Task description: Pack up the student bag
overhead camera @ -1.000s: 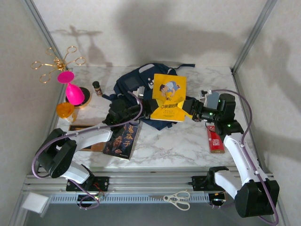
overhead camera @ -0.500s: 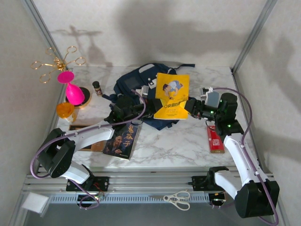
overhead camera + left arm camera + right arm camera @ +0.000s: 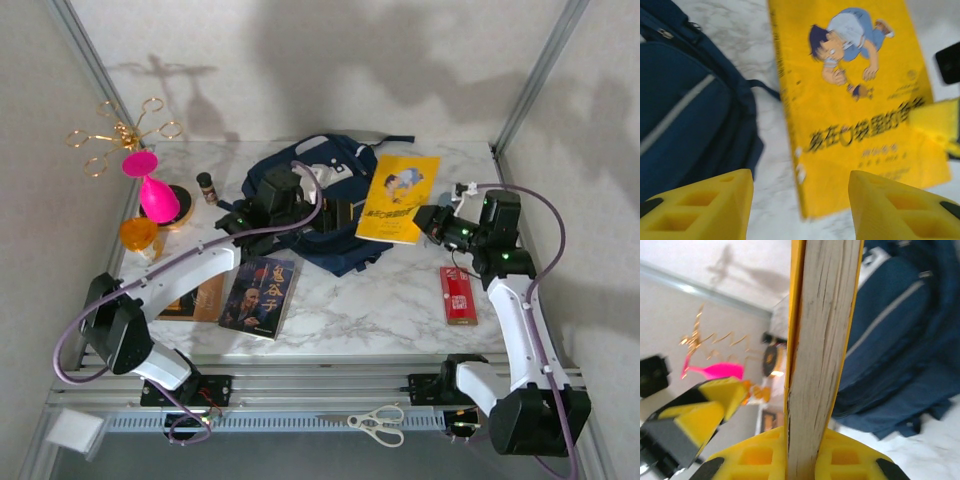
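The student bag (image 3: pixel 300 195), navy with a grey stripe, lies at the back middle of the marble table; it shows as the student bag (image 3: pixel 685 115) and the student bag (image 3: pixel 900 335). A yellow book (image 3: pixel 398 197) with a cartoon boy on its cover is tilted up to the right of the bag. My right gripper (image 3: pixel 432 222) is shut on its lower right corner. The book's page edge (image 3: pixel 822 340) stands clamped in my right gripper (image 3: pixel 822 440). My left gripper (image 3: pixel 337 212) hovers over the bag's right side. My left gripper (image 3: pixel 800 200) is open and empty, the yellow book (image 3: pixel 855 105) beyond it.
A dark book (image 3: pixel 260 295) and a brown flat item (image 3: pixel 195 297) lie at front left. A pink goblet (image 3: pixel 150 190), an orange cup (image 3: pixel 138 232), a small bottle (image 3: pixel 207 186) and a gold wire stand (image 3: pixel 120 130) crowd the left. A red box (image 3: pixel 459 295) lies right; scissors (image 3: pixel 378 425) rest on the front rail.
The left gripper has opened and let go of the yellow book. The right gripper has shut on it and carried it right and back. The left arm has swung back over the bag.
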`<state>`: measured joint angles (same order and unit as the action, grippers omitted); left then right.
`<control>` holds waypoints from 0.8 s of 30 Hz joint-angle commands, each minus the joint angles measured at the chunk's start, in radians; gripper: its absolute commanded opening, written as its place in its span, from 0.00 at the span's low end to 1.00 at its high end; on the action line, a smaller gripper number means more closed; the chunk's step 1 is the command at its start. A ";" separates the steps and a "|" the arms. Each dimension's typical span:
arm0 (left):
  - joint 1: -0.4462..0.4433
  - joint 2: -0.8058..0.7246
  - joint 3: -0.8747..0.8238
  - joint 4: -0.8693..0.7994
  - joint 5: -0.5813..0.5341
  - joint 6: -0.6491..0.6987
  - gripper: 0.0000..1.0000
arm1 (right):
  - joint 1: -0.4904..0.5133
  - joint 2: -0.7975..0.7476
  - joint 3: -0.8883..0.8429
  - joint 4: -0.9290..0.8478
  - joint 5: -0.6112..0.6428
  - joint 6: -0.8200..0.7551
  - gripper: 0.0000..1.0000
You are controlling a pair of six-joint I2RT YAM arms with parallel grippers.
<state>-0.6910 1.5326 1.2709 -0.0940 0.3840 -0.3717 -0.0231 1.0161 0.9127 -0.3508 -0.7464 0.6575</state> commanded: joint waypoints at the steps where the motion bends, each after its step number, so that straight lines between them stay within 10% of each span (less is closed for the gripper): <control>1: 0.001 0.091 0.045 -0.239 -0.049 0.257 0.52 | -0.048 0.003 0.029 -0.073 0.092 -0.050 0.00; 24: -0.048 0.534 0.365 -0.273 -0.121 0.455 0.34 | -0.194 0.001 -0.041 -0.083 0.094 -0.063 0.00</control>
<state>-0.7410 2.0506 1.5993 -0.3767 0.3145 0.0616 -0.2081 1.0306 0.8722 -0.4847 -0.6209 0.6197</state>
